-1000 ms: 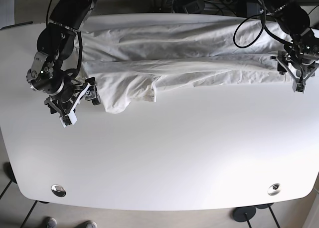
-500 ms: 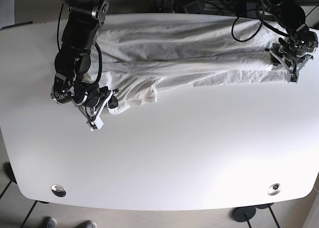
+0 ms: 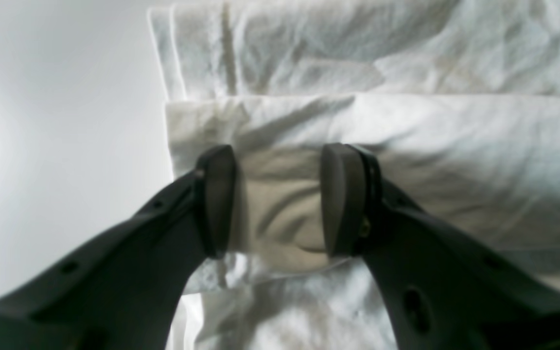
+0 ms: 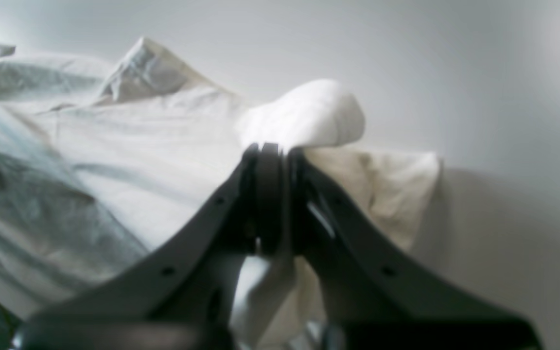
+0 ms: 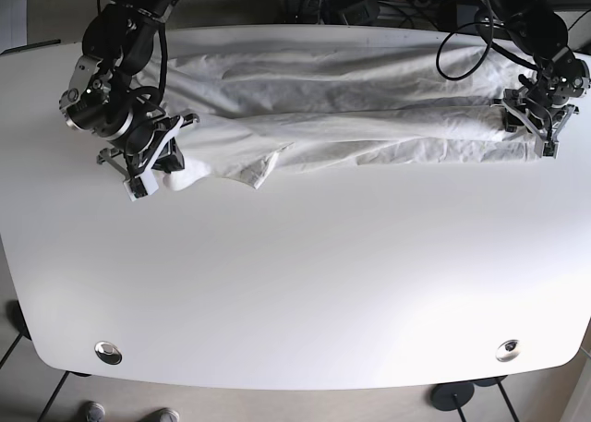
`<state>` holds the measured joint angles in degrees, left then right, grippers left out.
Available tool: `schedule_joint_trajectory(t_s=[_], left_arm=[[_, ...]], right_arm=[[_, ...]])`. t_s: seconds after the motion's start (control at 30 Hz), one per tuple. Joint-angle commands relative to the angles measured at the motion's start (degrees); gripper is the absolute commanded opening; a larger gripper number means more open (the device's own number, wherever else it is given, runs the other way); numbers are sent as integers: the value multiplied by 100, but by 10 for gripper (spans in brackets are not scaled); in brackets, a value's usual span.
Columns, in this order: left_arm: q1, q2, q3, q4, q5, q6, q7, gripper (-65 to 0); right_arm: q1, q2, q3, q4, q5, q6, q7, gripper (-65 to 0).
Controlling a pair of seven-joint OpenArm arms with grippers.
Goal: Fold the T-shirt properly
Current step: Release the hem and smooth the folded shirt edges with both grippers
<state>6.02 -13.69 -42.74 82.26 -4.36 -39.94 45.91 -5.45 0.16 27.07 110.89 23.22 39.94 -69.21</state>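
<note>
Right gripper [image 4: 274, 155] is seen with its jaws pressed together on a small puff of white cloth, which belongs to the T-shirt [image 5: 351, 99]; the pinched fold bulges just above the fingertips in the right wrist view. In the base view this gripper [image 5: 157, 171] is found at the left end of the garment, and the cloth there is drawn into a point toward it. Compared with half a second ago, the gripper has been moved up and toward the far side of the worktop [image 5: 305, 283], and the sleeve part that was lying spread near the front edge of the shirt has been pulled along, so that this flap is now narrower and lies closer to the body of the shirt.

Left gripper [image 3: 277, 199] is seen with its jaws apart at a moderate width, and a folded edge of the T-shirt [image 3: 406, 146] lies between the two pads, touching them or nearly so; whether the cloth is really squeezed cannot be told. In the base view this gripper [image 5: 538, 117] stands at the right end of the garment, almost at the same place as before.

The T-shirt is stretched as a long band across the far part of the white worktop, between the two grippers.
</note>
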Motion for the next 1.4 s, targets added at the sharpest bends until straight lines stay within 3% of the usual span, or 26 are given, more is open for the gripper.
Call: schedule_joint_trajectory(t_s=[0.03,0.23,0.3,0.33,0.4,0.47,0.53,0.57,0.67,0.8,0.87,0.97,1.07,1.2,1.4], left_arm=[[26,-24,15,-28,185,-6,205,-392],[26,-138,24,-37,185,-6,205,-392],[26,-138,24,16,185,-6,205,-392],[18,-138,24,33,185,-6,222,-392],[0,-138,24,192,177,-6,222,-392],[0,-138,24,517,150,-6,231,-392],[0,-121,24,983,142,-6,240,-392],[0,-112,24,1220,142,-6,240,-392],[0,-94,24,1493,142,-6,240,-392],[9,-94,24,1299,142,-6,240,-392],[9,-94,24,939,150,-6,213,-392],[9,-103,24,306,159,-6,196,-392],[-18,-121,32,-178,159,-6,178,-392],[-431,-138,428,-784,177,-6,-235,-392],[-1029,-209,797,-1312,177,-6,-244,-390]], right_arm=[[-180,67,190,98,38,6,112,-628],[-707,58,796,27,38,6,121,-596],[-804,58,1042,54,38,6,130,-469],[-830,58,1245,89,152,6,130,-333],[-848,67,1500,142,548,6,130,-176],[-848,129,1561,150,1049,6,121,-108],[-848,234,1491,247,1647,6,86,-133],[-839,269,1183,247,1876,6,86,-155],[-830,375,436,238,1937,6,86,-211],[-848,296,-162,186,1330,6,121,-374],[-830,102,-215,-17,873,6,139,-465],[-839,67,-259,-606,223,6,684,-566],[-778,129,-259,-1432,-103,6,1229,-579],[-426,489,-250,-2390,-208,6,1914,-582],[295,1078,-250,-3252,-173,6,2284,-583]])
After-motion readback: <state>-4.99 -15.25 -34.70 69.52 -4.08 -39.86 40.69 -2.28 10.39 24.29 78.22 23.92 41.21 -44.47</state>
